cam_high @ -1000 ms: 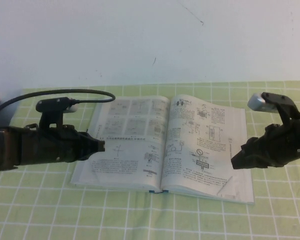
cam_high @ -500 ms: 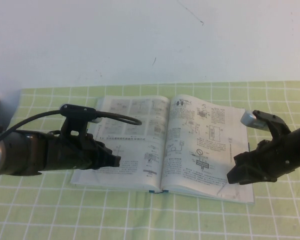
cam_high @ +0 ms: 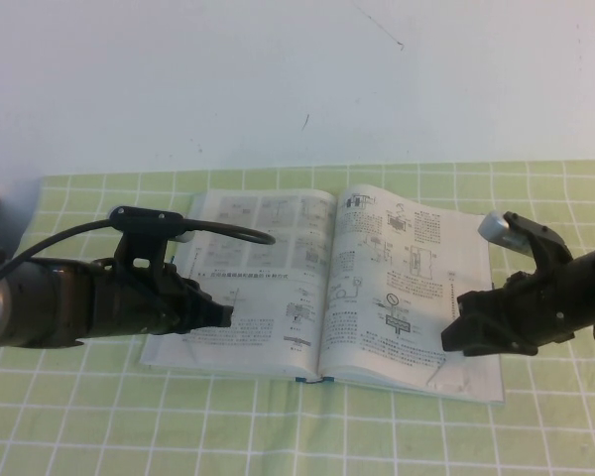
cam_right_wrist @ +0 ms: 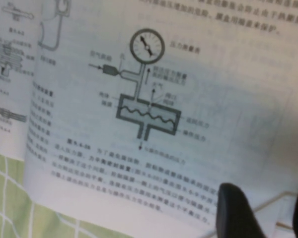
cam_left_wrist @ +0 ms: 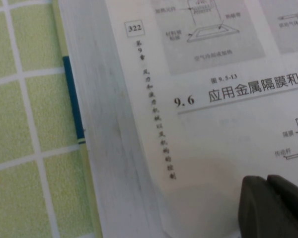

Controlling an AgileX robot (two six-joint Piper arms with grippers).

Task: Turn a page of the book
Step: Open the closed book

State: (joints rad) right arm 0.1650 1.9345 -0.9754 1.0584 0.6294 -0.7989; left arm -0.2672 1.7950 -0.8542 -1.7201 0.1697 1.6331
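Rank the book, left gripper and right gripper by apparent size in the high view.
1. book, largest by far.
2. left gripper and right gripper: look alike, so unranked.

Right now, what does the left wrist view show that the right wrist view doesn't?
Only the left wrist view: page number 322, the book's dark blue edge, and the left gripper, shut, over the left page. Only the right wrist view: a pressure gauge diagram and the right gripper, open, near a lifted page corner. Both: the book on the green checked cloth.
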